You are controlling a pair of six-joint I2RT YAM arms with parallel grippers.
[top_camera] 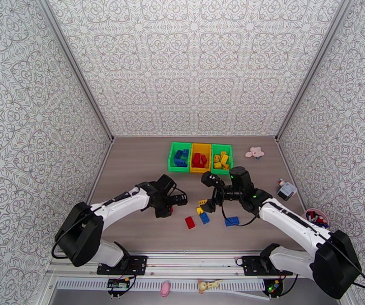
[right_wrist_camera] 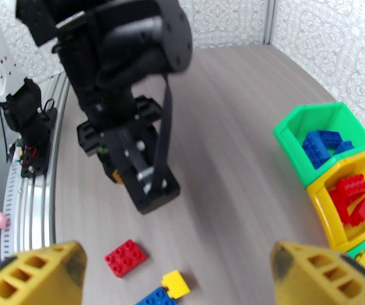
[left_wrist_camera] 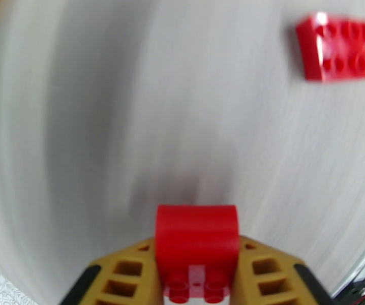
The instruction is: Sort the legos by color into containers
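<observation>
1. The wooden desk (top_camera: 131,169) is carrying everything, boxed in by patterned walls.
2. Three joined bins (top_camera: 201,157) are sitting in a row against the desk's far edge. The left green one is holding blue bricks, the yellow middle one red, and the right green one yellow.
3. The left gripper (left_wrist_camera: 198,246) is pinching a red brick (left_wrist_camera: 196,224) between its yellow fingers, just above bare wood near the desk's middle.
4. The right gripper (right_wrist_camera: 177,260) is hanging with its fingers spread wide and nothing between them.
5. Loose bricks are lying toward the near edge, below the right gripper: a flat red brick (right_wrist_camera: 125,257), a yellow brick (right_wrist_camera: 176,283) touching a blue brick (right_wrist_camera: 157,297), and another blue brick (top_camera: 232,220) off to the right.
</observation>
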